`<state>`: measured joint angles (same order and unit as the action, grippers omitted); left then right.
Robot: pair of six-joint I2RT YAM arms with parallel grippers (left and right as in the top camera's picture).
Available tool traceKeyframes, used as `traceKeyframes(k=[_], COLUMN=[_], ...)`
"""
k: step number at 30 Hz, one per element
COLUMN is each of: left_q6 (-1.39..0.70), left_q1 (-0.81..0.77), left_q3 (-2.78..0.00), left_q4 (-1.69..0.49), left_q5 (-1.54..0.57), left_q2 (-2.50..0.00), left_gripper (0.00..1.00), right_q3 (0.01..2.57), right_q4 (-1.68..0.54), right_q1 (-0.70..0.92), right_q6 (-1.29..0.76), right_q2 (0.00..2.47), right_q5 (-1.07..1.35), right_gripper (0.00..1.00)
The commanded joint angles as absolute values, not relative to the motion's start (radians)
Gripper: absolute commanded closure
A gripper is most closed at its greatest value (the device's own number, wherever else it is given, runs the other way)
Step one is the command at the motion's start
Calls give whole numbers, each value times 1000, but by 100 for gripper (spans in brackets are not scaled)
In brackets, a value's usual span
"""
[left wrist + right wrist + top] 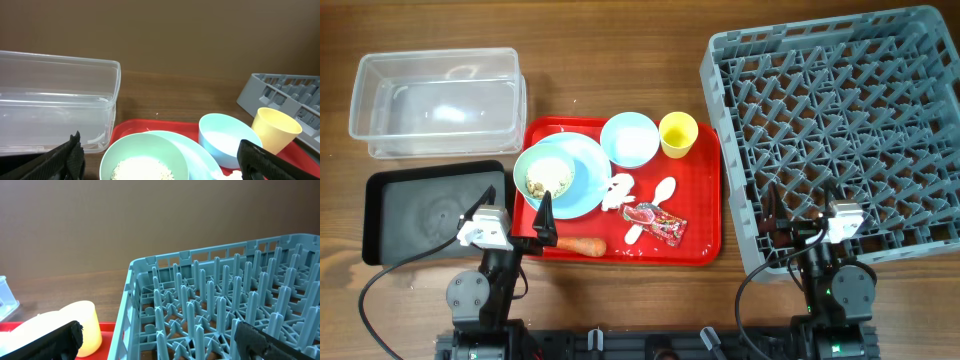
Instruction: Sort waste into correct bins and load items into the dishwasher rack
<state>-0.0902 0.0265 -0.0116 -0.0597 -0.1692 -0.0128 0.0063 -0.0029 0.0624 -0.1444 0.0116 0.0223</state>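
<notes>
1. Your left gripper [160, 150] has its jaws set wide, with one finger at each lower corner of its wrist view. It holds nothing and touches nothing. It hangs over the near left corner of the red tray [705, 200].
2. Governing relation: the pale green bowl [545, 175], carrying the beige food scraps [542, 182], lies straight ahead of that gripper, toward the far side of the table. It sits on the light blue plate [585, 165]. In the wrist view its rim falls between the two fingers, a little left of centre. It is round and has no long axis, so in my judgement you must take it by the rim.
3. The carrot [578, 245] lies just beside the same gripper, on its right. Its long axis runs left to right along the tray's near edge.
4. The left arm is clearly the nearer one to the food waste and the tissue [618, 190]; the red wrapper [658, 224] is about midway between the two arms. The black tray [430, 215] lies just to that arm's left, with the clear tub [440, 100] beyond it.
5. Your right gripper [157, 330] is also spread wide and empty. It is at the near left corner of the dishwasher rack [840, 120], with the yellow cup [678, 134] ahead and to its left.
6. Assessment: nothing is sorted or loaded yet.
</notes>
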Motion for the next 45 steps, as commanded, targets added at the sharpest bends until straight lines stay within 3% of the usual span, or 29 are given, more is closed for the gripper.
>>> traceKeyframes(k=[1, 21, 26, 30, 37, 41, 43, 45], left_q6=[-79, -81, -187, -240, -244, -249, -248, -250], left_q1=[30, 30, 30, 30, 9, -141, -304, -370], left_q3=[-6, -6, -23, -185, -627, -845, -909, -909], left_q4=[-61, -52, -83, -262, -551, -719, -813, -814], left_q5=[-167, -167, -168, -163, -176, -213, -213, -214], left_q2=[-5, -6, -28, -137, -648, -923, -1083, -1151], left_gripper=[0, 0, 0, 0, 0, 0, 0, 0], right_q3=[5, 5, 11, 115, 493, 699, 802, 810], right_q4=[3, 3, -4, -109, -369, -593, -704, -704], right_q1=[64, 65, 65, 64, 64, 64, 64, 64], right_q6=[-133, -136, -213, -209, -212, -212, -176, -178], right_q2=[5, 9, 14, 75, 434, 640, 788, 823], right_q5=[34, 35, 85, 86, 83, 109, 105, 105], right_gripper=[0, 0, 0, 0, 0, 0, 0, 0])
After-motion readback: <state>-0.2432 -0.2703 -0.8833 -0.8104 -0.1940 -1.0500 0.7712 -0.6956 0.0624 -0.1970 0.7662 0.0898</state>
